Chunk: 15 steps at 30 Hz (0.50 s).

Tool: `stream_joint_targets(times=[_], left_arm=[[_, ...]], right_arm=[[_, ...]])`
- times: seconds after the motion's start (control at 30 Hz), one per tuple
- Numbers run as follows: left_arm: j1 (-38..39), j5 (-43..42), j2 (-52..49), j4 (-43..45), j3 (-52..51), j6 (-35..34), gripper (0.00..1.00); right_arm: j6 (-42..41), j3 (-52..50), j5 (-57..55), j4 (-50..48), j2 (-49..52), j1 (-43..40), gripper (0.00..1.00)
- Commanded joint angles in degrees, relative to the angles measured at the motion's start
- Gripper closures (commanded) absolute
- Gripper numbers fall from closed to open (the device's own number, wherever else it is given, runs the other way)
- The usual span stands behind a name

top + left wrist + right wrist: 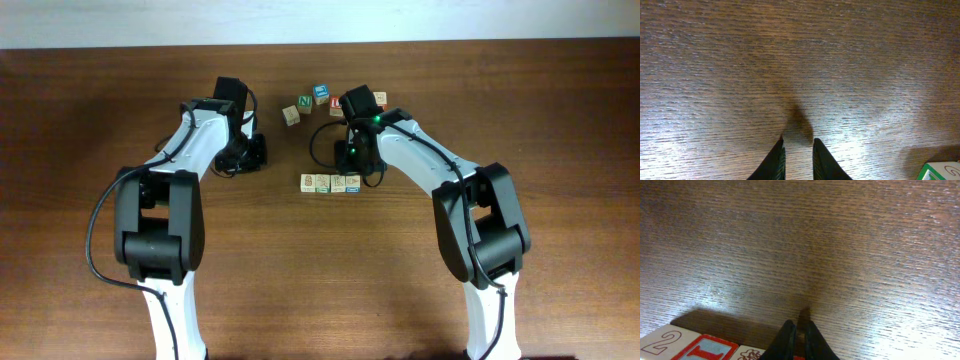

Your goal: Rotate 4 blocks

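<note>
Overhead, found a row of cubes (330, 183) on the desk (100, 120), apparently four, sides touching. Logged the row's long axis as running left-right, parallel to the desk's near edge, with printed faces up. Made out a blue-faced cube (353, 183) at the row's right end.

Noted a loose cluster farther back, well apart from the row: teal-edged cube (321, 93), green N cube (305, 102) just beside it, and a pale tilted cube (291, 115) sitting askew to the row.

Placed the right pincer (352, 155) just behind the row's right half. Checked it in the wrist view: right pincer (800, 325) with tips drawn nearly together, only a thin slit between, gripping nothing, over bare wood. Read along that frame's lower left a cube marked 2 (662, 342), a red-bordered cube (705, 349) and a pale faint-marked cube (747, 355), touching in one line.

Placed the left pincer (250, 152) well left of the row. Saw it in the wrist view: left pincer (798, 142) slightly parted, bare desk in the gap, holding nothing. Spotted a corner of a green-edged cube (942, 172) at lower right.
</note>
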<state>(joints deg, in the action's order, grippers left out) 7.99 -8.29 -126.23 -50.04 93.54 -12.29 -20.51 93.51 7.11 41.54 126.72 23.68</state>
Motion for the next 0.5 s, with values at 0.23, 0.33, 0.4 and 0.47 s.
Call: stream_joint_targets(times=[0.23,0.33,0.4,0.47], left_arm=[[3.91,0.48,-0.39,0.11,0.24,-0.52,0.82],[5.18,0.46,-0.39,0.13,0.24,-0.52,0.82],[5.77,0.42,-0.39,-0.11,0.24,-0.55,0.82],[7.15,0.42,-0.39,-0.11,0.24,-1.44,0.82]], right_arm=[[-1.44,7.06,3.76,16.81,-0.22,-6.64,0.86],[-1.38,2.45,7.48,14.10,-0.22,-5.68,0.93],[-1.33,2.36,7.48,14.05,-0.22,-4.76,0.93],[-1.36,2.36,7.48,13.99,-0.22,-3.76,0.93]])
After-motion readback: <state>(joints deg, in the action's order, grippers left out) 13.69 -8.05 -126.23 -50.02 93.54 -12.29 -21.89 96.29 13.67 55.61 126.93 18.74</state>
